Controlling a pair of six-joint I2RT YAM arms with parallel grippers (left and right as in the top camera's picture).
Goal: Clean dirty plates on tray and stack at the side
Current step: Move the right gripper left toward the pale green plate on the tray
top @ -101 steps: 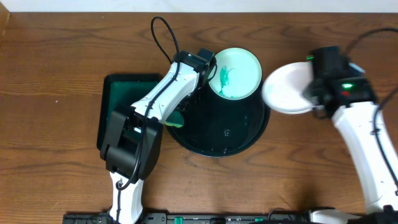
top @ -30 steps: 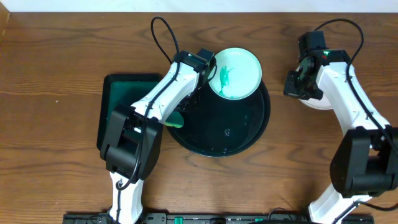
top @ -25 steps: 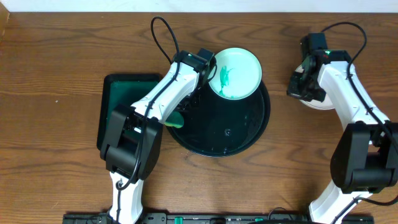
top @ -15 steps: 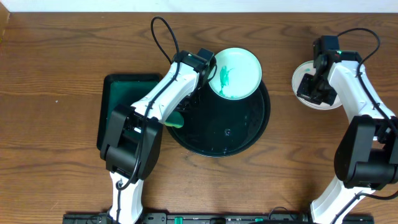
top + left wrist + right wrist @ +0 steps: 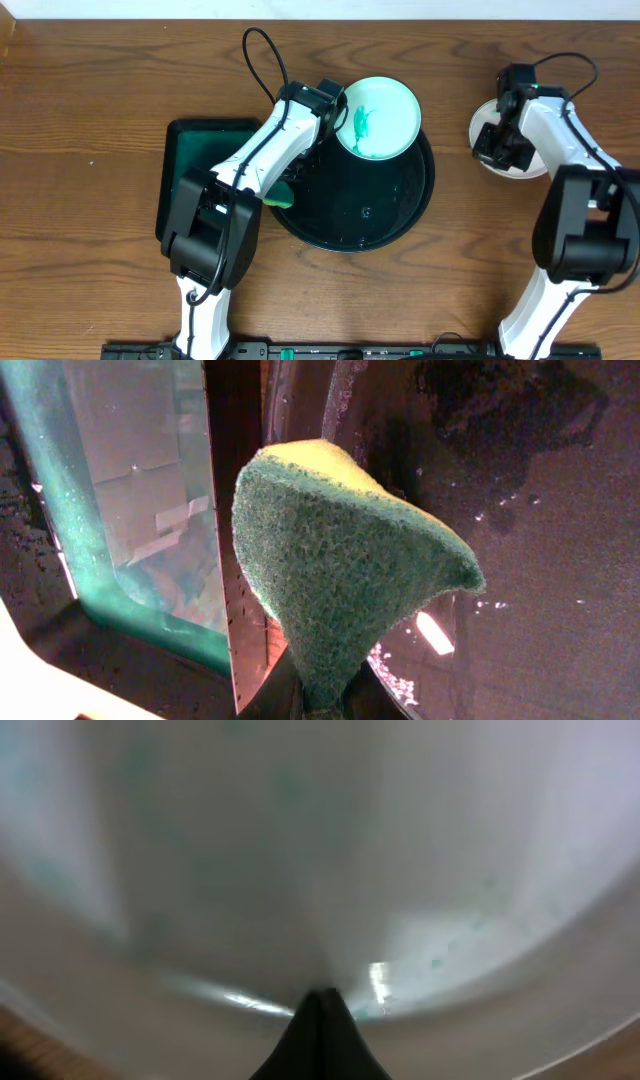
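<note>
The plates are split between two places: one with teal smears [image 5: 377,117] lies on the far rim of the black tray [image 5: 400,215], and a white one [image 5: 483,118] with some teal specks sits on the wood tabletop [image 5: 100,80] well off to the right. I cannot tell whether another plate lies beneath it.

The right gripper [image 5: 497,147] is right on that specked plate. In its wrist view the fingertips [image 5: 320,1015] show as one dark wedge drawn close together against blurred white. Whether the rim is pinched between them, I cannot tell.

The left gripper [image 5: 318,705] is clamped on a green sponge [image 5: 340,570] with a yellow back. It holds the sponge upright over the gap between the black tray's wet rim and the small green tray [image 5: 185,160] beside it.

To my eye the step in hand is setting the specked plate down at the side. Next, I would judge, the right arm needs to let go cleanly without dragging the plate. Then it should cross to the smeared plate and hold it steady so the sponge can scrub it. That plate overhangs the tray's rim and could tip if pressed at its outer edge.

I can read no brand, label or writing anywhere.
</note>
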